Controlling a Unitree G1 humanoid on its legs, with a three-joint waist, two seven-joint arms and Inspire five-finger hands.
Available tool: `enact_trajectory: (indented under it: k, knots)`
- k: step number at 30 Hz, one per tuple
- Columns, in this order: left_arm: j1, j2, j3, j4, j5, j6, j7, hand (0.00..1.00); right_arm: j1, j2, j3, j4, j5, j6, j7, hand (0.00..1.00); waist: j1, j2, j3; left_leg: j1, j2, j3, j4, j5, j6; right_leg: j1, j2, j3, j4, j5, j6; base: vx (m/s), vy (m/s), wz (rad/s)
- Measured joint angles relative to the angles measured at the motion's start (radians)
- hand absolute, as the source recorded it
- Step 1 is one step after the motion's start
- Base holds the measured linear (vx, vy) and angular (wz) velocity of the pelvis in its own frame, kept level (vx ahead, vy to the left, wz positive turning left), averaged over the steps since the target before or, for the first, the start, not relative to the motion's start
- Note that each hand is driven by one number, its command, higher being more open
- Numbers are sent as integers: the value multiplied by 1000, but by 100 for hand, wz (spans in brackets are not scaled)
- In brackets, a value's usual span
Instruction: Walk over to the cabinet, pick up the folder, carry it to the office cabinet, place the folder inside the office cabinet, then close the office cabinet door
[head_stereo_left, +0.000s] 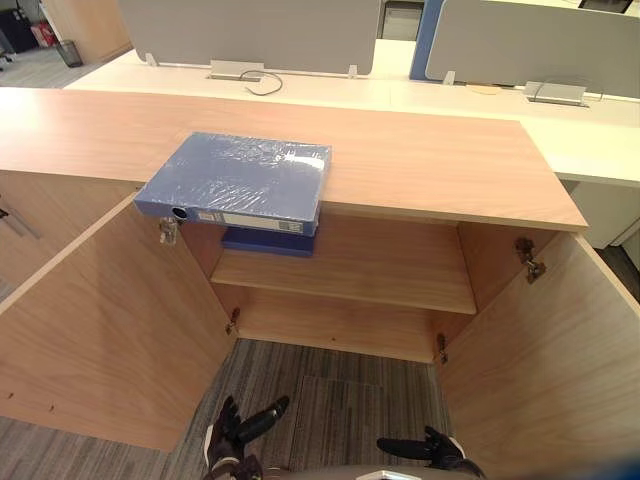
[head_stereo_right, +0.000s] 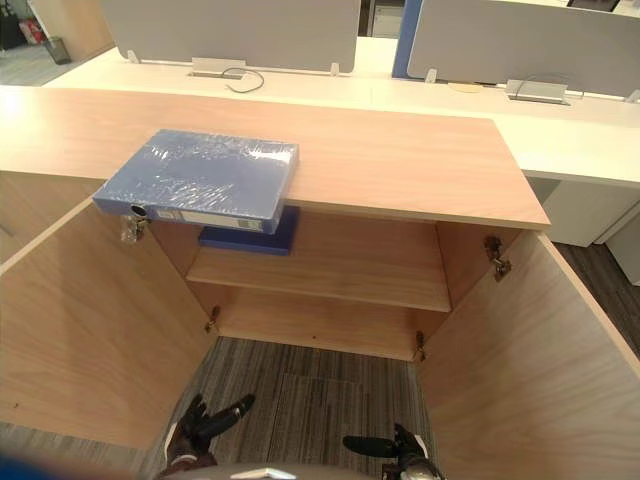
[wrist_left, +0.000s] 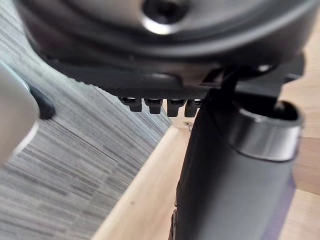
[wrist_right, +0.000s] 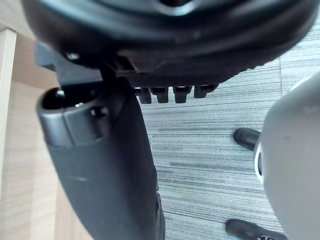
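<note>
Left hand (head_stereo_left: 240, 428) and right hand (head_stereo_left: 428, 449) hang open, empty; the folder (head_stereo_left: 240, 175) overhanging the cabinet (head_stereo_left: 430, 160)'s front edge could topple if nudged.

Downward head stereo; close-up wrist views

- Folder (head_stereo_left: 240, 178) on top of the cabinet (head_stereo_left: 420, 160): mid blue under glossy clear wrap, with a white label on its spine.
- Cabinet: pale wood grain throughout.
- Second folder (head_stereo_left: 265, 240) on the cabinet's shelf: darker blue.
- Carpet (head_stereo_left: 330, 390) before the cabinet: grey, finely streaked.
- Desks (head_stereo_left: 600, 140) behind the cabinet: cream.
- Screens (head_stereo_left: 250, 30) behind the cabinet: grey.
- Left hand (head_stereo_left: 232, 428) and right hand (head_stereo_left: 435, 450): black.
</note>
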Motion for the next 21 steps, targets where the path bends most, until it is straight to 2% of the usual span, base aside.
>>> enact_trajectory:
  k: [4, 8, 11, 12, 16, 19, 21]
  knots:
    - [5, -4, 37, -214, -190, -2, 2, 100, 0, 19, 32, -7, 0, -1, 1, 100, 13, -10, -5, -3, -23, -15, 0, 3, 5, 13, -17, -17, -23, 13, 11, 6, 71, 13]
    - [0, -3, 92, -433, -143, -9, 66, 100, 1, 43, 72, -17, -4, 0, 16, 100, 36, -10, -6, -12, -30, -23, -1, 6, 10, 14, -20, -28, -30, 20, 12, -29, 47, 8]
    - [-1, -18, 138, -568, 37, -3, 115, 100, 2, 59, 71, -15, -28, 6, 26, 100, 48, -8, -10, -24, -32, -34, 1, 9, 14, 14, -21, -35, -30, 20, 12, -33, 11, 12]
    - [0, -33, 162, -611, 151, 9, 134, 100, 3, 60, 71, -14, -39, 8, 29, 100, 51, -9, -13, -29, -34, -42, 4, 9, 14, 14, -20, -39, -30, 19, 12, -26, 1, 14]
    - [32, -55, 208, -724, 466, 87, 179, 100, 5, 69, 70, -4, -41, 11, 40, 100, 57, -15, -25, -35, -33, -48, 10, 8, 13, 13, -17, -40, -30, 19, 11, -7, 0, 5]
    - [40, -57, 240, -773, 601, 132, 211, 100, 3, 78, 70, 4, -50, 16, 45, 100, 58, -23, -31, -35, -29, -49, 13, 7, 11, 13, -14, -39, -30, 18, 10, 0, 0, 0]
    - [42, -55, 257, -836, 735, 157, 264, 100, 7, 82, 70, 6, -78, 19, 47, 100, 58, -33, -38, -35, -25, -48, 17, 4, 7, 13, -10, -38, -31, 17, 8, 0, 0, 0]
